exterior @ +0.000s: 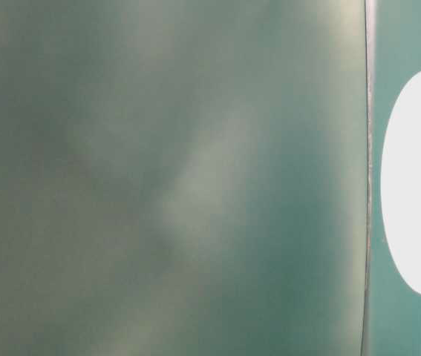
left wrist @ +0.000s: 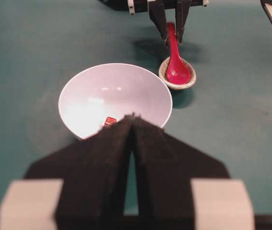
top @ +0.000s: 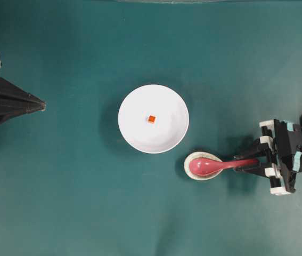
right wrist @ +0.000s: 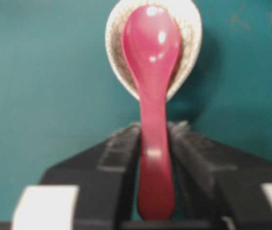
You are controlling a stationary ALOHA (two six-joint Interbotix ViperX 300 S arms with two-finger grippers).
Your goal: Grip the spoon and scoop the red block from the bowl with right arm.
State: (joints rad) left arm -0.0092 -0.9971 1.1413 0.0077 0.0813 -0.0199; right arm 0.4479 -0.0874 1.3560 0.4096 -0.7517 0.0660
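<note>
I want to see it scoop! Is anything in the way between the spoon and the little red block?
Nothing visible. The spoon rests in a small speckled dish beside the white bowl; the red block sits alone inside.

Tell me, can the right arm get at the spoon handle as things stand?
Probably yes. The right gripper already straddles the handle of the spoon, one finger on each side and nothing between. The scoop rests in the small speckled dish, handle pointing at the gripper. Whether the fingers are pressing it yet, I cannot tell.

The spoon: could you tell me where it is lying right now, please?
In the overhead view the spoon lies right of centre, scoop in the small speckled dish just below-right of the bowl, handle between the right gripper's fingers.
</note>
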